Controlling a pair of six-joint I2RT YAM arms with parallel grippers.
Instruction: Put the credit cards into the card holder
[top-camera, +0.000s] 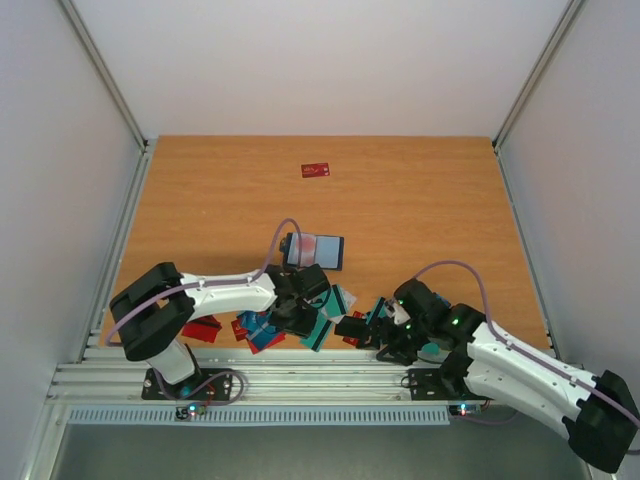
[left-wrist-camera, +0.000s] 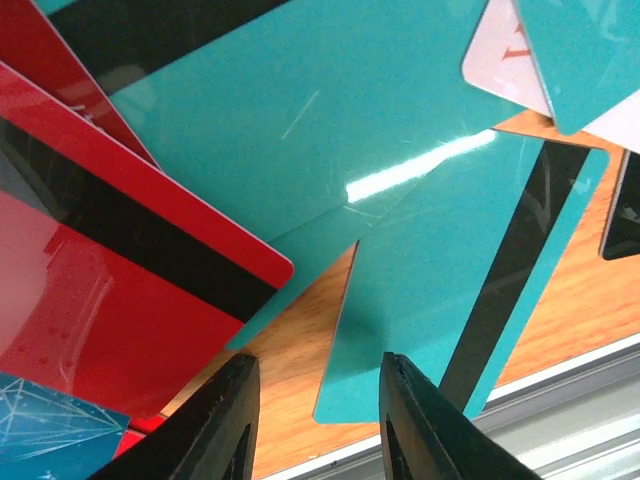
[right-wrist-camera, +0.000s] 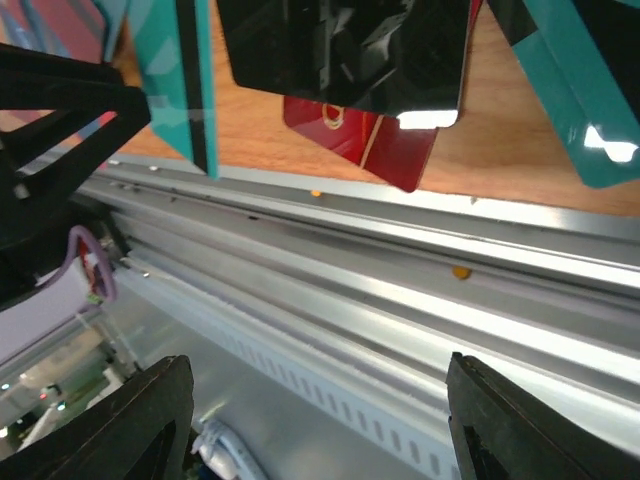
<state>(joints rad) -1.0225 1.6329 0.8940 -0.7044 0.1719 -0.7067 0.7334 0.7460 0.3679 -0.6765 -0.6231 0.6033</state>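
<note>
The credit cards (top-camera: 268, 328) lie in a loose, overlapping heap at the near edge of the tabletop (top-camera: 420, 200), hard against the aluminium rail (top-camera: 300, 372) that runs along that edge. The card holder (top-camera: 313, 250) lies open just beyond the heap, toward the middle of the tabletop, with a pale reddish face showing on it. A lone red card (top-camera: 315, 170) sits well apart near the far edge. Around it is bare wood reaching out to both side walls.

My left claw (left-wrist-camera: 318, 425) hangs low over the heap, its fingers (left-wrist-camera: 215, 420) spread partway with nothing pinched between them. Just past the tips a teal striped card (left-wrist-camera: 440, 300) lies flat. Its near corner is close to the rail, and a wedge of bare wood shows on its left. Its far end meets another teal striped card (left-wrist-camera: 330, 130), and a red striped card (left-wrist-camera: 120, 280) lies across that one's left side.

My right claw (right-wrist-camera: 320, 420) is spread wide and empty, hanging over the rail outside the tabletop's near edge. Ahead of it a black card (right-wrist-camera: 350, 50) overlaps a dark red card (right-wrist-camera: 390, 150), whose corner reaches the tabletop's edge. Teal cards lie on either side of this pair.
</note>
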